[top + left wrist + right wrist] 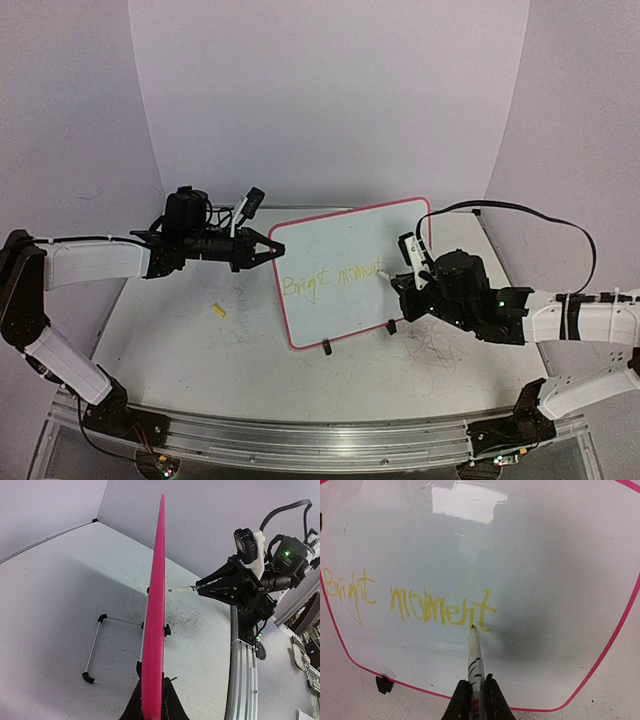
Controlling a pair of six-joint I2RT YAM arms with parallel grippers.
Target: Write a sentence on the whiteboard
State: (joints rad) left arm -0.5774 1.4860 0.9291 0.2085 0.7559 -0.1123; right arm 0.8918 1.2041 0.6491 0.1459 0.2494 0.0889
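Note:
The whiteboard [340,240], white with a pink rim, stands tilted near the table's middle. My left gripper [268,247] is shut on its left edge. In the left wrist view the board's rim [157,580] shows edge-on, running up from between the left gripper's [152,702] fingers. My right gripper [476,697] is shut on a white marker [475,655]. Its yellow tip touches the board [545,570] at the foot of the last "t". The sentence [440,611] reads "Bright moment" in yellow, also faintly visible from above as the sentence [330,278].
A small yellow cap [219,311] lies on the scuffed table left of the board. A wire stand [95,650] with black feet sits behind the board. Black clips [327,347] hang on the board's lower edge. A metal rail [320,440] runs along the near edge.

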